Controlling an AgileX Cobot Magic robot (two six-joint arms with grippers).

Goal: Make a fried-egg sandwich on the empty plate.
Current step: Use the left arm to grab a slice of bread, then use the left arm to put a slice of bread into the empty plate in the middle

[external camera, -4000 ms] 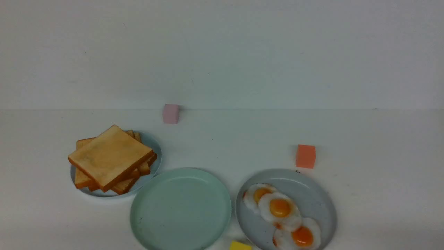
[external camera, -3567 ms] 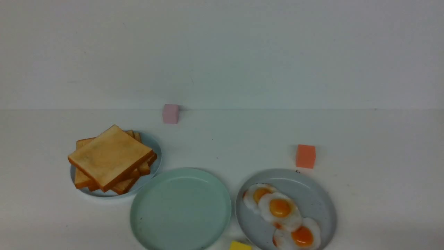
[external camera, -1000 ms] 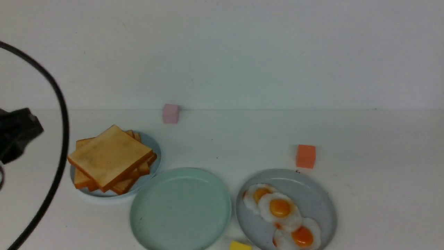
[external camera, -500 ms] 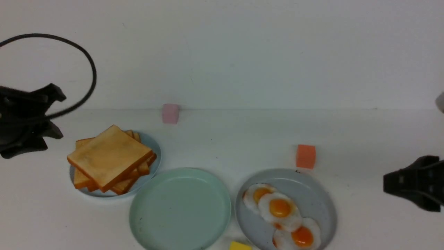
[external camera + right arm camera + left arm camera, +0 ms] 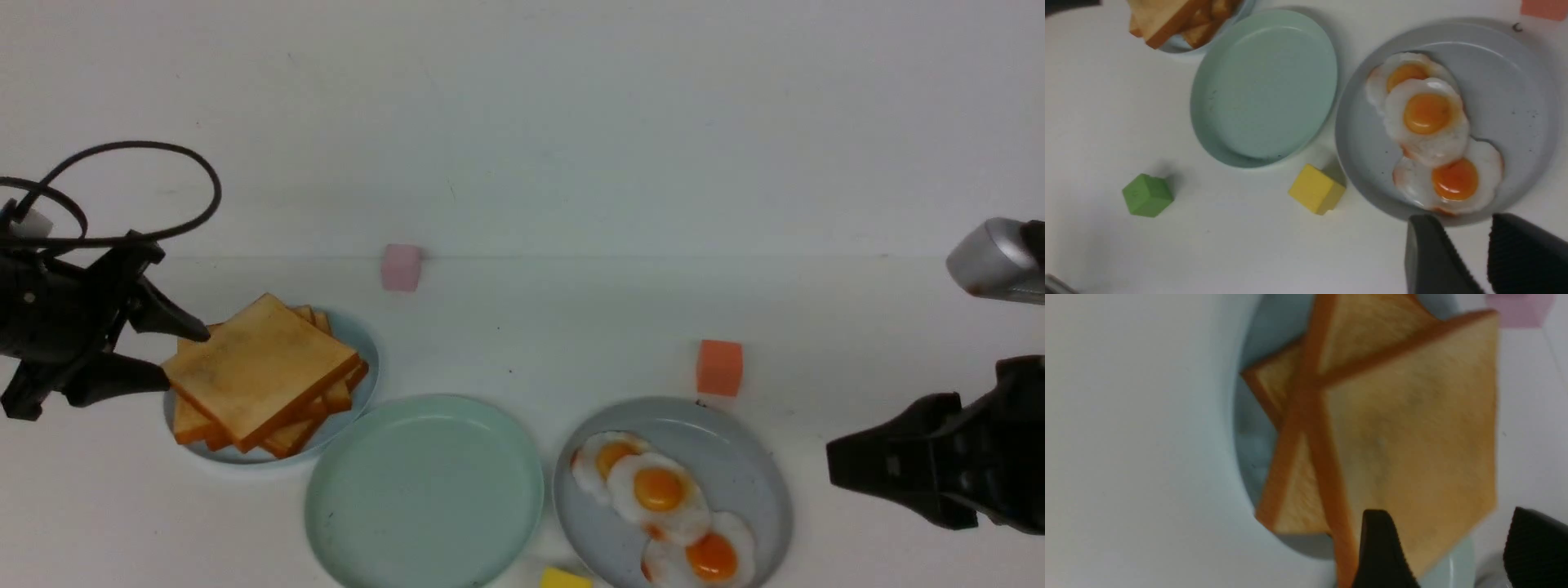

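We record the empty plate [image 5: 424,490], pale mint green, at the lower centre of the front view, standing on the white bench [image 5: 522,343] with nothing on it. The sandwich is not yet assembled. Its parts lie on the two neighbouring plates. To the upper left of the empty plate, and just beside it, a sky-blue plate [image 5: 363,341] carries a fanned stack of toast slices [image 5: 261,367], the top slice lying askew across those beneath. To the right of the empty plate, rims nearly meeting, a grey-blue plate [image 5: 735,453] holds three overlapping fried eggs [image 5: 660,488] in a diagonal row. The left hand [image 5: 184,356] is at the left edge of the frame, spread wide, its two tips flanking the left corner of the top slice. The left wrist view shows one of its fingers [image 5: 1380,547] over that slice; we cannot tell whether it touches. The right hand [image 5: 833,465] is at the lower right, clear of the grey-blue plate, and the right wrist view shows its fingers [image 5: 1433,253] narrowly parted with nothing between them. An orange cube [image 5: 719,367] stands just above the grey-blue plate, a pink cube [image 5: 401,267] at the bench's far edge, a yellow cube [image 5: 565,578] at the bottom edge between the two lower plates, and a green cube [image 5: 1147,194] appears in the right wrist view only.
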